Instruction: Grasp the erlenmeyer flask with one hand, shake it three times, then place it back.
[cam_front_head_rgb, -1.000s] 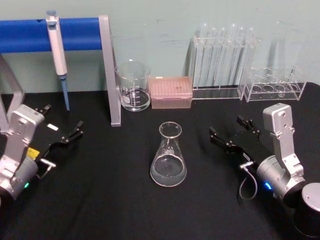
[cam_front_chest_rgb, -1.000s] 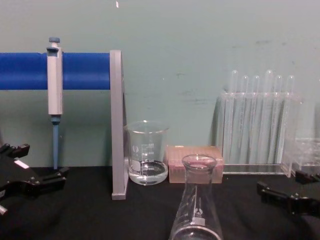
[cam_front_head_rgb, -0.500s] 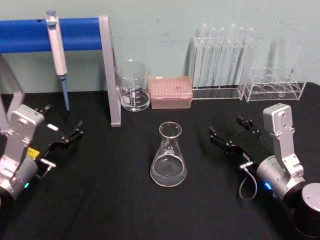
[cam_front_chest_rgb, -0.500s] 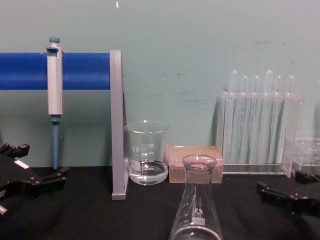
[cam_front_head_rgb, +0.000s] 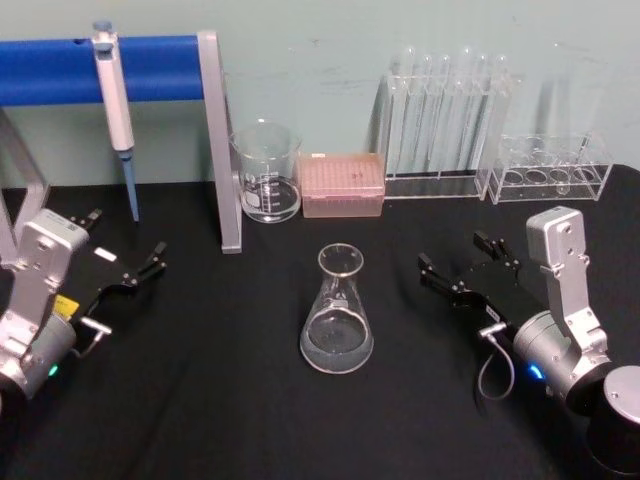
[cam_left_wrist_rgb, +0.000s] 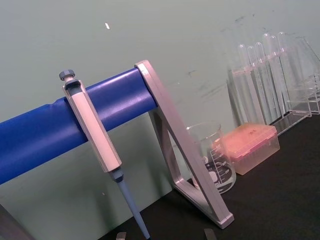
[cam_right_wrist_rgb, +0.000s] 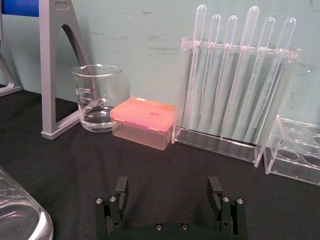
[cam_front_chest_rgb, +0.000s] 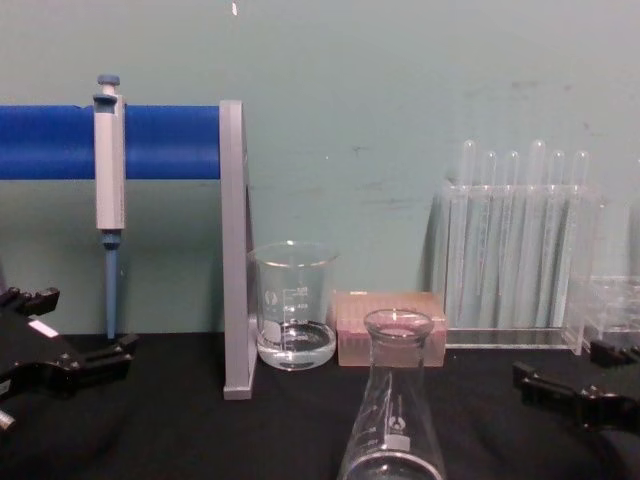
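Erlenmeyer flask (cam_front_head_rgb: 337, 318) upright mid-table, untouched | right gripper (cam_front_head_rgb: 468, 263) beside it, fingers spread | left gripper (cam_front_head_rgb: 125, 255) far left, fingers spread, empty

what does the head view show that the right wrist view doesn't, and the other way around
Head view alone: the whole erlenmeyer flask standing upright mid-table, the left gripper off to its left, the pipette hanging on the blue bar, and the right arm's silver wrist.

Right wrist view alone: a close look between the right gripper fingers, which stand wide open with nothing between them, and the pink box seen from the side.

Both: the beaker, the test tube rack, the black table, and the flask, cut to an edge in the wrist view.
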